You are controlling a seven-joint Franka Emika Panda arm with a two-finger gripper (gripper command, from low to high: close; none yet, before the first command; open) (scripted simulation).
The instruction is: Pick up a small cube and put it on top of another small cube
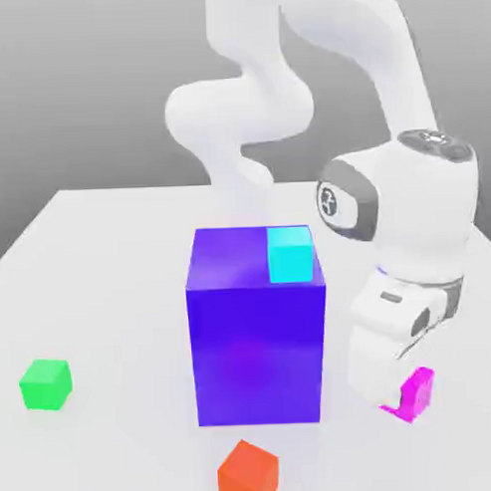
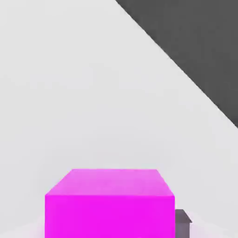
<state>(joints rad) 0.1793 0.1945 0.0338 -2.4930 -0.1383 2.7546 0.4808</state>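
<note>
The small cube (image 1: 420, 391), bright magenta, rests on the white table at the exterior view's right, just right of the big purple block. My gripper (image 1: 402, 395) is down at it, with the white hand covering its left part. In the hand view the magenta cube (image 2: 110, 204) sits between the jaws, and a dark fingertip (image 2: 182, 222) presses against its side. The gripper is shut on it. The other small cube (image 1: 45, 384), bright green, stands alone far off at the exterior view's left.
A big purple-blue block (image 1: 257, 329) stands mid-table between the two small cubes, with a cyan cube (image 1: 290, 255) on its top. An orange-red cube (image 1: 247, 471) lies near the front edge. The white table (image 1: 110, 244) extends behind.
</note>
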